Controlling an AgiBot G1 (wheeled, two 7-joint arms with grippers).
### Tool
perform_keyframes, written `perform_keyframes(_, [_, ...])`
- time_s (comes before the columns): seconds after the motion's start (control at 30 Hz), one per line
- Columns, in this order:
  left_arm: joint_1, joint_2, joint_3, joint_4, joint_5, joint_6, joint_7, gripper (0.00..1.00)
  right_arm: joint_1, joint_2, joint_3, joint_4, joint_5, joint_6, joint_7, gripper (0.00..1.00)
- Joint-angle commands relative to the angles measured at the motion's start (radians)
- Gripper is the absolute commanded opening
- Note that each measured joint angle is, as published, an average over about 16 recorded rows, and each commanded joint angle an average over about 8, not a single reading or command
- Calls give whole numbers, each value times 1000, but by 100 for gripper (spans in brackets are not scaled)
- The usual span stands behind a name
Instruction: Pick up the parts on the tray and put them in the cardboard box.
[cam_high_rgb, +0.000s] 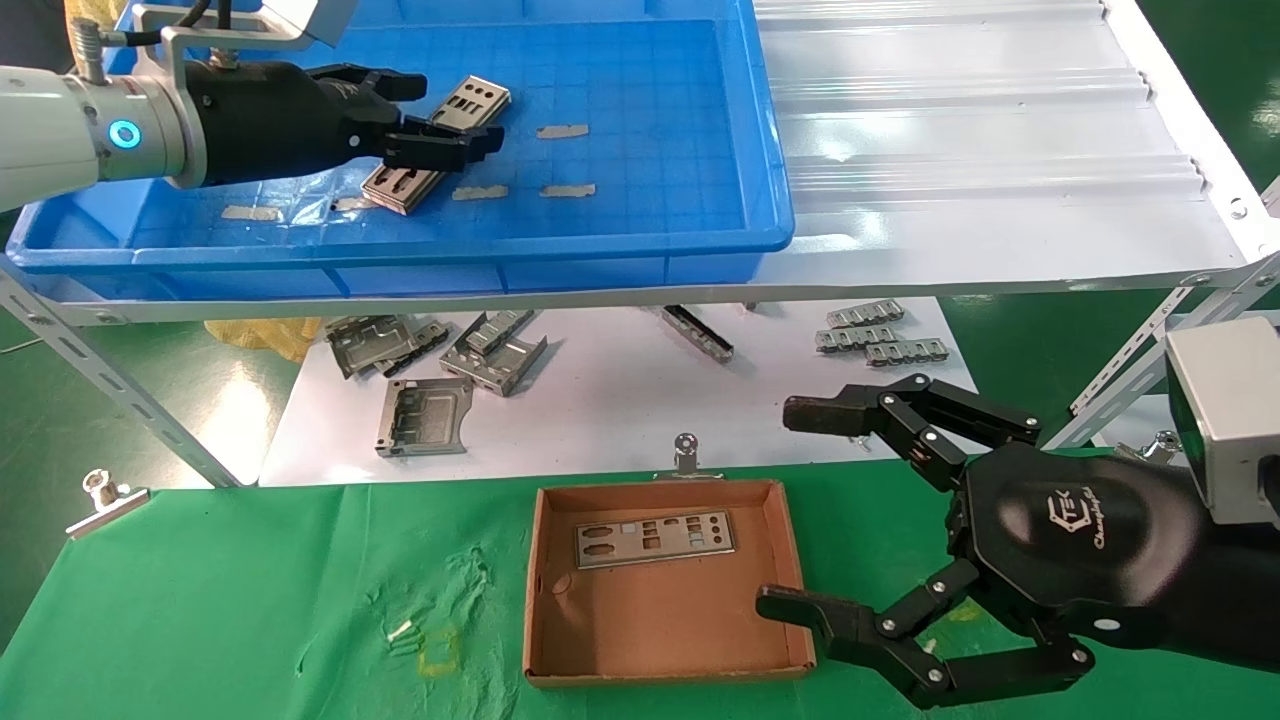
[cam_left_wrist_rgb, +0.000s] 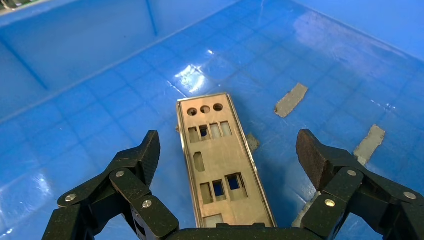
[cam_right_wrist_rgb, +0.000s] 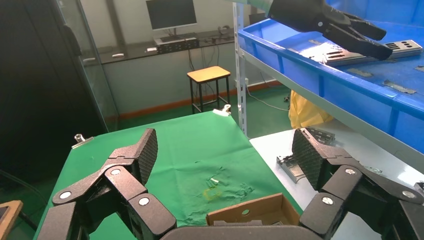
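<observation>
The blue tray (cam_high_rgb: 650, 245) stands on the upper shelf at the far left. In it lie silver parts (cam_high_rgb: 470, 100), which look like two plates stacked with a slight offset. My left gripper (cam_high_rgb: 455, 112) hovers over them, open. In the left wrist view the parts (cam_left_wrist_rgb: 220, 160) lie lengthwise between the spread fingers (cam_left_wrist_rgb: 150, 150) without touching them. The cardboard box (cam_high_rgb: 535, 580) sits on the green cloth in front, with one part (cam_high_rgb: 655, 540) flat inside. My right gripper (cam_high_rgb: 788, 508) is open and empty, just right of the box. The right wrist view shows the box's corner (cam_right_wrist_rgb: 250, 212).
Grey bent brackets (cam_high_rgb: 420, 410) and ridged connector strips (cam_high_rgb: 880, 335) lie on the white sheet under the shelf. The white ribbed panel (cam_high_rgb: 980, 150) adjoins the tray's right side. Metal clips (cam_high_rgb: 105, 495) hold the cloth. Slanted shelf struts (cam_high_rgb: 110, 385) stand left and right.
</observation>
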Motion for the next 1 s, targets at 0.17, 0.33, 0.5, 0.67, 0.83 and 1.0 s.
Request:
perform_keyframes(0.17, [2, 4, 1, 0, 1, -9, 0, 0, 0, 0, 0, 0, 0, 0, 0, 100])
perform_keyframes(0.33, [2, 5, 0, -2, 0, -13, 4, 0, 0, 0, 0, 0, 0, 0, 0, 100])
perform_keyframes(0.5, [3, 7, 0, -3, 0, -17, 8, 0, 0, 0, 0, 0, 0, 0, 0, 100])
perform_keyframes(0.67, [5, 8, -3, -4, -4, -23, 13, 0, 0, 0, 0, 0, 0, 0, 0, 100])
perform_keyframes(0.83, [5, 8, -3, -4, -4, -27, 16, 0, 0, 0, 0, 0, 0, 0, 0, 100])
perform_keyframes(1.0, [4, 7, -2, -2, -3, -27, 16, 0, 0, 0, 0, 0, 0, 0, 0, 100])
